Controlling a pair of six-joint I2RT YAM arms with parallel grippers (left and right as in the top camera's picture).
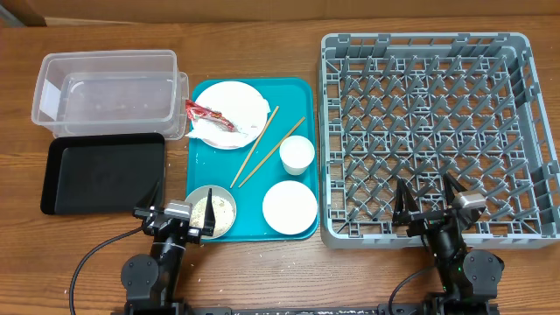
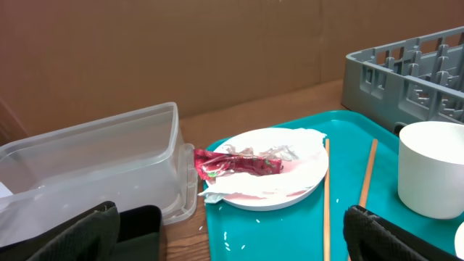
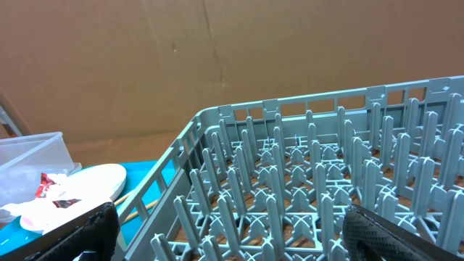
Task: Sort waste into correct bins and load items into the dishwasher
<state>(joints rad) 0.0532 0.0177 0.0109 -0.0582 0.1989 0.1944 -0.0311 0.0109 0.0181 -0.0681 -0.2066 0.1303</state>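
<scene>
I see both pincers spread wide, and neither has hold of anything. The left pincer (image 1: 184, 191) hangs over the near-left corner of the teal tray (image 1: 293, 92), with one finger above the greyish bowl (image 1: 220, 208) that sits in that corner. The bowl has whitish rice grains (image 1: 206, 210) inside it. The right pincer (image 1: 424, 182) hangs well to the right of the tray, over the near edge of the grey dish rack (image 1: 420, 39). The rack stands just beside the tray's right side on the bench (image 1: 262, 35).

On the tray's far-left part lies the large white plate (image 1: 234, 103). It carries the crumpled napkin (image 1: 210, 133) and the red wrapper (image 1: 203, 110), which lies at the plate's left rim. The two chopsticks (image 1: 255, 147) lie slanted across the middle of the tray, close together at their near ends and apart at their far ends. The small white cup (image 1: 297, 155) stands upright just right of them, and the white bowl (image 1: 290, 207) sits in the tray's near-right corner.

Left of the tray, the clear tub (image 1: 44, 96) stands level with its far half. The black tray (image 1: 105, 175) lies level with its near half, touching the tub's near side as far as I can tell.
</scene>
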